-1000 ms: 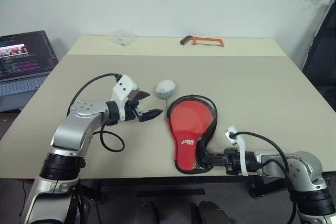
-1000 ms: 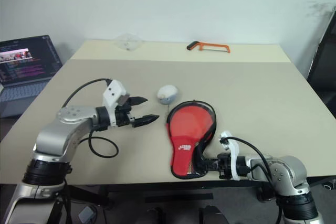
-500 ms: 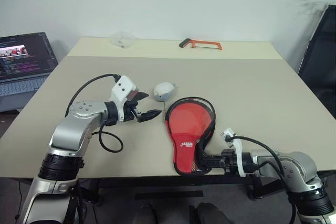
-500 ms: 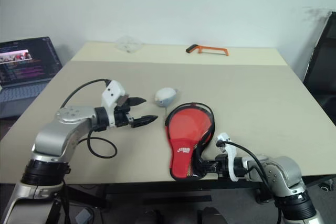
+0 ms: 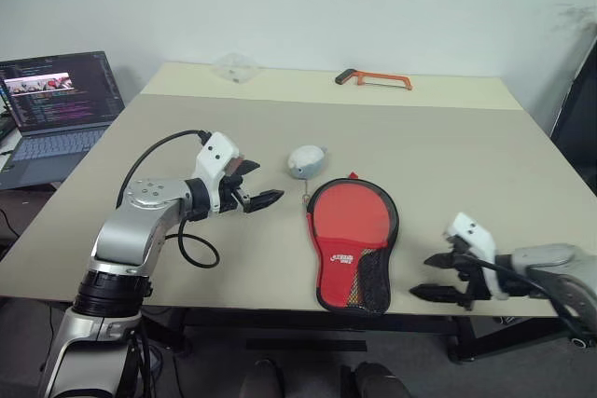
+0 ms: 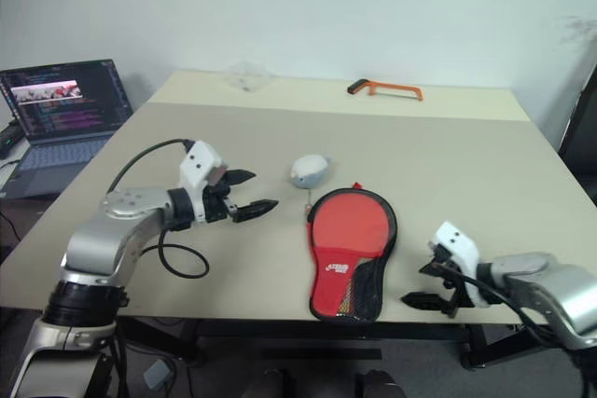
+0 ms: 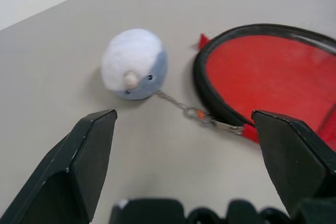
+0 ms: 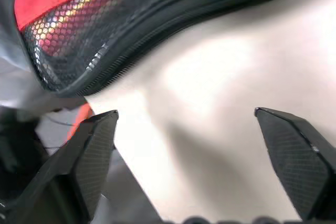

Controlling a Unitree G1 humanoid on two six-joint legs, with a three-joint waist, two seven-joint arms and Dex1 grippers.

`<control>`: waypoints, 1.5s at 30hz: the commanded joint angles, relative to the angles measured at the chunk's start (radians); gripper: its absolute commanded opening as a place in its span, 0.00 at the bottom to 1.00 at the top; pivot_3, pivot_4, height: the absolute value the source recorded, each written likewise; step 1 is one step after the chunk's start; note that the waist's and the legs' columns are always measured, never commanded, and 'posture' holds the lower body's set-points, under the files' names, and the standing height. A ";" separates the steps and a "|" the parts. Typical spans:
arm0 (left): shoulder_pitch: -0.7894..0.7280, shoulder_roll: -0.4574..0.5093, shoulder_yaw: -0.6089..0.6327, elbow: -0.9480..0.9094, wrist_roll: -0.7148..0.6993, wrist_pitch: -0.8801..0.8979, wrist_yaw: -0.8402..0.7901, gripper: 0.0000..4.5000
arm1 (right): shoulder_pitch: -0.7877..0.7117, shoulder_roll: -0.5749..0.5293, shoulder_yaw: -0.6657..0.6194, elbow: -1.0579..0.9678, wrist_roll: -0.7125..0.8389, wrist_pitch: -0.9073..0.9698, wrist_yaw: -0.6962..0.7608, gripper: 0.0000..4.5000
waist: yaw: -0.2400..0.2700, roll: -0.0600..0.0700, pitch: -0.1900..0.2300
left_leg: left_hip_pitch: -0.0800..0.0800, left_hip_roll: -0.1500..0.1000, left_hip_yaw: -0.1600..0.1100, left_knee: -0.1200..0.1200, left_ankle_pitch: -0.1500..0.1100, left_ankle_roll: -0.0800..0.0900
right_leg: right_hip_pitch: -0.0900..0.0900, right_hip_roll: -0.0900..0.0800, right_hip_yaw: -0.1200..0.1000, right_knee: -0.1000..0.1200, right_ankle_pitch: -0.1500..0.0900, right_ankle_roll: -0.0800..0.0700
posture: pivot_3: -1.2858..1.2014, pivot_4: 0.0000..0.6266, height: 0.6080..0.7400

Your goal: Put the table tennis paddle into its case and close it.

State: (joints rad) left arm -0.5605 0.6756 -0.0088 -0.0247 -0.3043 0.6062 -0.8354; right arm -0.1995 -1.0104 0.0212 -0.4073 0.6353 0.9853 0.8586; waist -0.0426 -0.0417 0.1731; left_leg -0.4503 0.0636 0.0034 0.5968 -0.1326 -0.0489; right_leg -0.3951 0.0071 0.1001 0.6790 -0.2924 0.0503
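Observation:
The case (image 5: 353, 244) lies flat near the table's front edge, red face up, with black zipper trim and a mesh pocket (image 8: 105, 19) at its narrow end. The table tennis paddle is hidden. A small white-and-grey plush (image 7: 135, 64) hangs by a short chain from the case's round end. My left gripper (image 5: 266, 183) is open just left of the plush and the case's round end, with nothing between its fingers. Off the case's narrow end, on its right, my right gripper (image 5: 424, 277) is open, empty and clear of the case.
An orange-framed hacksaw (image 5: 373, 78) and a clear plastic object (image 5: 235, 66) lie at the table's far edge. An open laptop (image 5: 58, 100) stands on a surface to the left. A dark chair (image 5: 583, 109) is at the right.
My right gripper has let go of the case's narrow end, opened, and swung away to the right and up. The left arm has stayed put. The camera view has shifted.

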 commanded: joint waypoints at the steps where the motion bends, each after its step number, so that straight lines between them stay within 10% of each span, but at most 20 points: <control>1: -0.077 -0.027 0.039 0.043 -0.001 -0.038 0.035 1.00 | -0.127 0.055 -0.102 -0.054 -0.001 -0.070 -0.065 0.99 | -0.003 0.000 0.000 | 0.000 0.000 0.000 0.000 0.000 0.000 | 0.000 0.000 0.000 0.000 0.000 0.000 | 0.52 0.24 1.00; 10: -0.256 -0.140 -0.030 0.302 0.095 -0.154 0.085 1.00 | -0.350 0.620 0.141 0.179 -0.260 -0.227 -0.473 0.99 | -0.009 0.000 0.000 | -0.001 0.001 -0.003 0.001 0.000 0.000 | -0.001 0.004 0.000 0.001 0.005 0.006 | 0.52 0.24 1.00; 18: -0.433 -0.260 -0.060 0.631 0.165 -0.280 0.106 1.00 | -0.315 0.836 0.166 0.424 -0.405 -0.364 -0.613 0.99 | 0.013 0.000 0.001 | -0.015 0.000 -0.003 0.001 0.000 0.000 | -0.012 0.004 -0.002 0.002 0.007 0.002 | 0.52 0.24 1.00; 29: -0.635 -0.395 -0.093 1.170 0.304 -0.439 0.228 1.00 | -0.285 0.901 0.169 0.503 -0.478 -0.387 -0.639 0.99 | 0.010 0.000 0.000 | -0.013 0.001 -0.004 0.003 0.000 0.000 | -0.011 0.005 -0.002 0.003 0.007 0.002 | 0.52 0.24 1.00; 41: -0.688 -0.507 -0.062 1.330 0.368 -0.454 0.425 1.00 | -0.267 0.916 0.164 0.422 -0.498 -0.321 -0.629 0.99 | 0.010 0.000 0.000 | -0.013 0.001 -0.004 0.003 0.000 0.000 | -0.011 0.005 -0.002 0.003 0.008 0.002 | 0.52 0.24 1.00; 45: -0.706 -0.535 -0.040 1.340 0.374 -0.467 0.480 0.78 | -0.263 0.912 0.165 0.397 -0.504 -0.300 -0.633 1.00 | 0.010 0.000 0.000 | -0.013 0.001 -0.004 0.003 0.000 0.000 | -0.010 0.005 -0.002 0.003 0.008 0.002 | 0.52 0.24 1.00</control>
State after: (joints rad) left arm -1.2189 0.1505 -0.0679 1.3169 0.0648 0.1651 -0.3782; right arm -0.4780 -0.0989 0.1859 0.0072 0.1353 0.6664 0.2181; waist -0.0323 -0.0415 0.1735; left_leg -0.4633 0.0642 -0.0010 0.5994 -0.1325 -0.0493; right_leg -0.4056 0.0120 0.0981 0.6824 -0.2848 0.0528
